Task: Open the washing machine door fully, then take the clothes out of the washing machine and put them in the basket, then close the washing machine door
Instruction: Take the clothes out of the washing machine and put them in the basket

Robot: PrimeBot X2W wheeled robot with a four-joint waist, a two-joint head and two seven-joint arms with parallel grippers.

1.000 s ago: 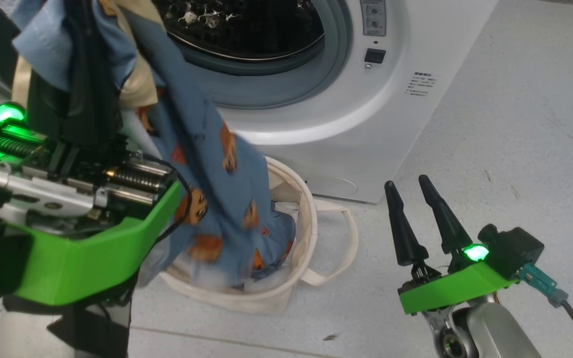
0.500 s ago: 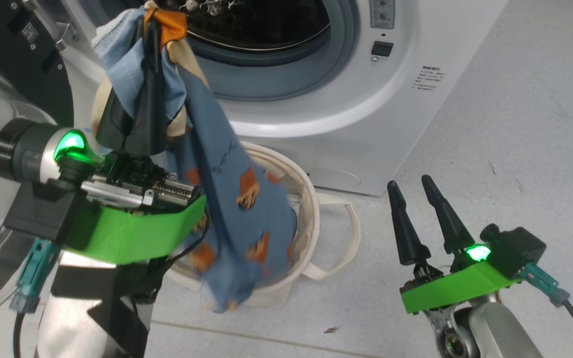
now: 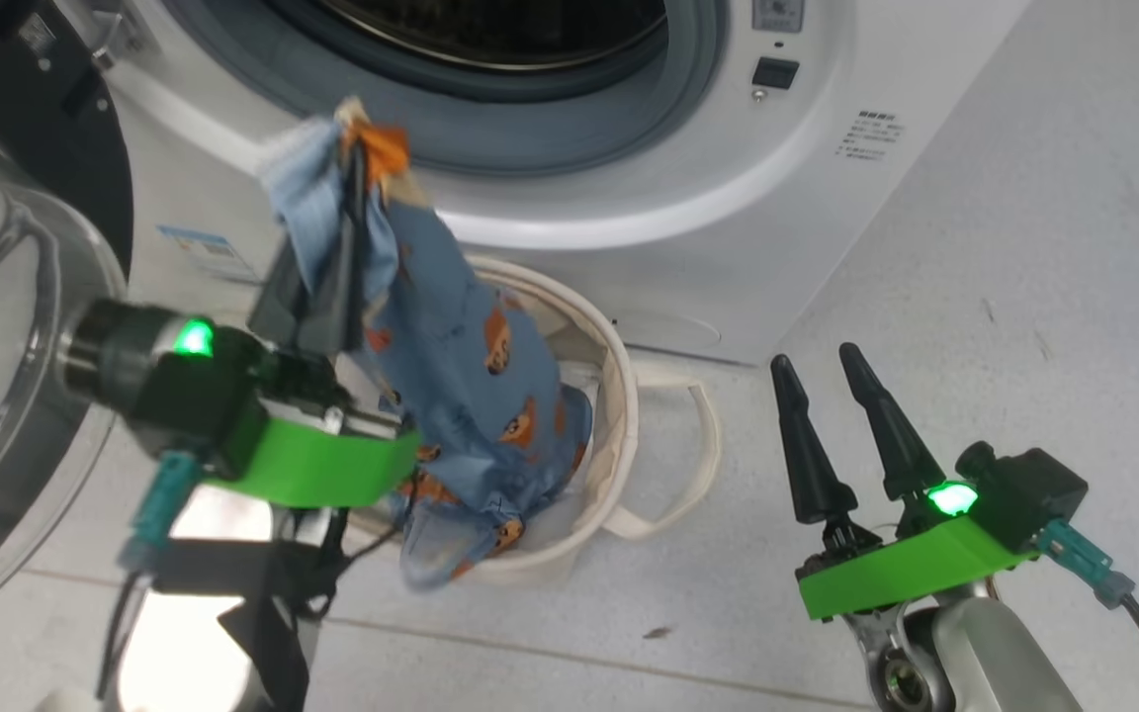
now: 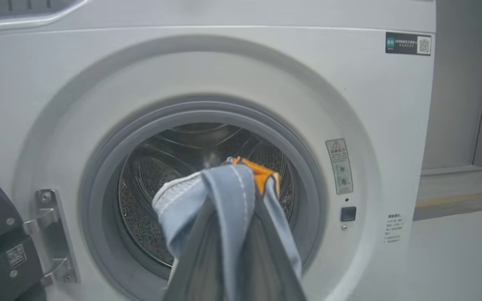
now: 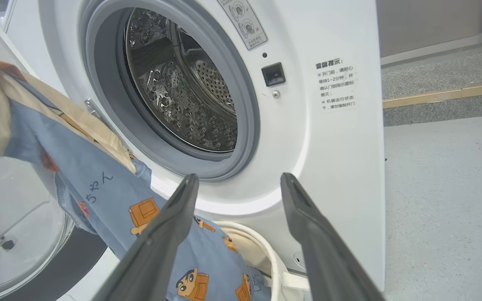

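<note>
Your left gripper (image 3: 357, 163) has brought the clothes (image 3: 451, 336) down clear of the washing machine (image 3: 728, 227) — fingers clenched on the bundle's top, its tail hanging into the basket (image 3: 624, 435). Letting go looks next; right gripper (image 3: 813, 358) waits, fingers spread.

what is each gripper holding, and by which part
The left gripper is shut on the clothes, pinching a bunched edge by the orange patch; the rest hangs over the basket. The right gripper is open, holding nothing.
</note>
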